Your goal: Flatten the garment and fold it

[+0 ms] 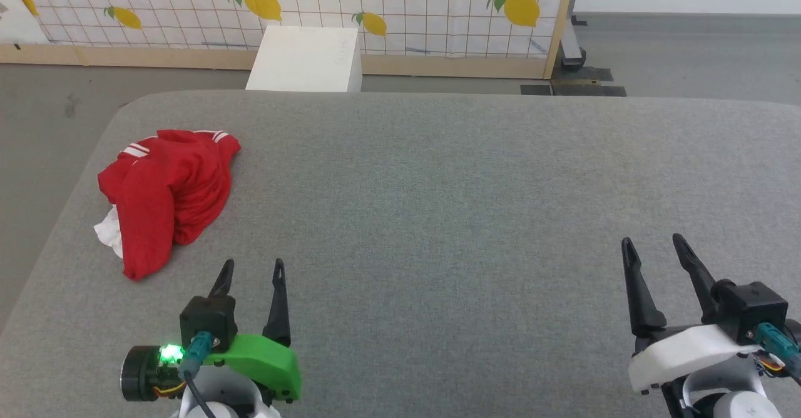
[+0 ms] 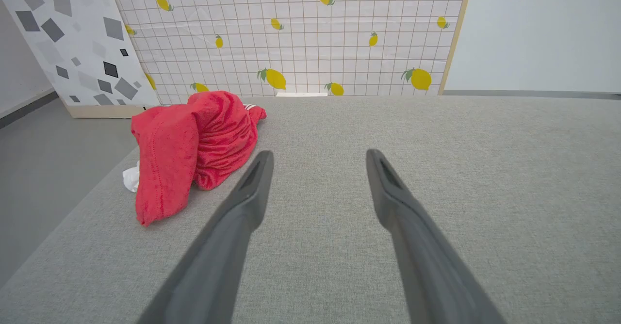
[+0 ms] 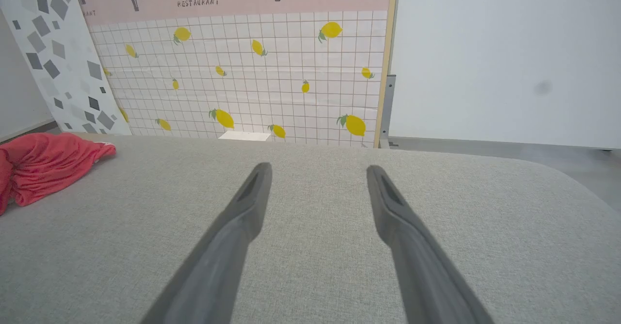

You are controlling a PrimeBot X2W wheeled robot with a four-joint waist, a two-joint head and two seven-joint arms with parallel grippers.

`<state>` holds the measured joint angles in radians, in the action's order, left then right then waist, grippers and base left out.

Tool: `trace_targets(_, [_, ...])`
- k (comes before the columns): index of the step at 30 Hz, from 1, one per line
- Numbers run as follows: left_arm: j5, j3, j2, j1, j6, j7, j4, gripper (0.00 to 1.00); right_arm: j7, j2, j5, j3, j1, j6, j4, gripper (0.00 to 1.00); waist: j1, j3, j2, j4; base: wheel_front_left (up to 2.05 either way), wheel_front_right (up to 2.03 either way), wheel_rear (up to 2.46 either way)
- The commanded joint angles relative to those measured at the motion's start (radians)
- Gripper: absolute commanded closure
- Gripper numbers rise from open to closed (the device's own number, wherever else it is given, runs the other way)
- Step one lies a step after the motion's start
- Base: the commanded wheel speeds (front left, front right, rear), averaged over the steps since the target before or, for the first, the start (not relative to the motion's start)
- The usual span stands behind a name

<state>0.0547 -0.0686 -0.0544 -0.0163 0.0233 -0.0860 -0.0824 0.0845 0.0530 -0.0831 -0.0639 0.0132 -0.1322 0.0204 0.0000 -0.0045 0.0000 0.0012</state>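
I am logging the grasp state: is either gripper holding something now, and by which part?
Nothing is held. The left gripper and the right gripper are both open and empty; the crumpled garment lies apart from them.

One garment (image 1: 169,193), two tools (image 1: 253,261) (image 1: 651,238), one white box (image 1: 306,61), one grey table (image 1: 438,186).

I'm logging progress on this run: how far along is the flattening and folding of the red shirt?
Done: nothing yet; the garment lies in a crumpled heap near the left edge of the grey table. In hand: nothing; the left gripper and right gripper are both open, empty and apart from the cloth. Left: grasping it, spreading it flat, and every fold.
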Motion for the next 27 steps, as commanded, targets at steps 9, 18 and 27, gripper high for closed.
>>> trace_targets(9, [0.022,-0.014,-0.004,-0.016,0.011,-0.027,-0.019,0.0,0.027,-0.001,-0.025,-0.018,0.022,0.001,0.012,0.0,0.0,0.001,0.0,-0.001,0.0,0.0,0.0])
trace_targets(18, [0.032,-0.028,-0.004,-0.021,0.018,-0.049,-0.039,0.0,0.05,-0.001,-0.045,-0.034,0.032,0.001,0.025,0.0,0.0,0.0,0.0,0.001,0.0,0.0,0.0])
trace_targets(27, [0.04,-0.04,-0.004,-0.025,0.022,-0.067,-0.056,0.0,0.068,-0.002,-0.061,-0.046,0.036,0.001,0.031,0.0,0.0,0.0,0.0,0.001,0.0,0.0,0.0])
